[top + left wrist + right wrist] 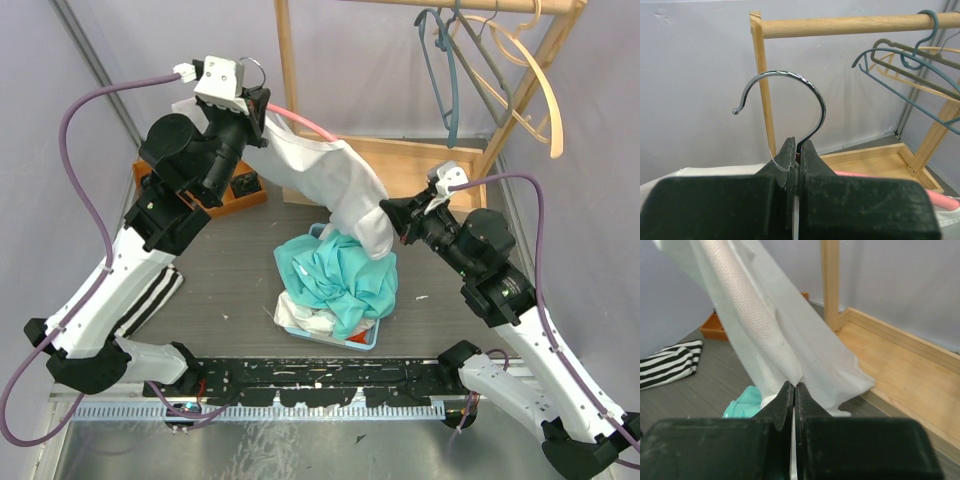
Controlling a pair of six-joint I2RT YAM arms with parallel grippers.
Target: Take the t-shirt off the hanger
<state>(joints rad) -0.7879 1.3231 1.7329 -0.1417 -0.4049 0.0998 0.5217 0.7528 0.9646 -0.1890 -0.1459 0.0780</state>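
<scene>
**Holding the hanger up, with the shirt pinched at its lower end**

Top external view: the left gripper [255,105] is raised at the upper left, clamped on the neck of the pink hanger [310,124]. One arm of the hanger shows bare above the fabric. The white t-shirt [330,175] drapes from it, down and to the right, to the right gripper [393,222], which is closed on the cloth's lower part. Directly beneath the shirt sits a blue basket [368,342] heaped with a teal garment [340,275]. Whether the shirt touches that heap cannot be told. The post of the wooden rack [285,60] rises just behind the hanger. Spare hangers [450,70] dangle from the rack's rail, well apart to the right. An orange tray [245,202] lies behind the left arm, and a striped cloth [150,300] lies beside it.

Left wrist view: the jaws are pressed together around the base of the chrome hook [785,73], which stands free in the air in front of the rack's post. The pink arm of the hanger peeks out at the lower right.

Right wrist view: the jaws are shut on a fold of the t-shirt, which stretches up and to the left. The rack's base board lies to the right, and the teal garment is just below.
</scene>
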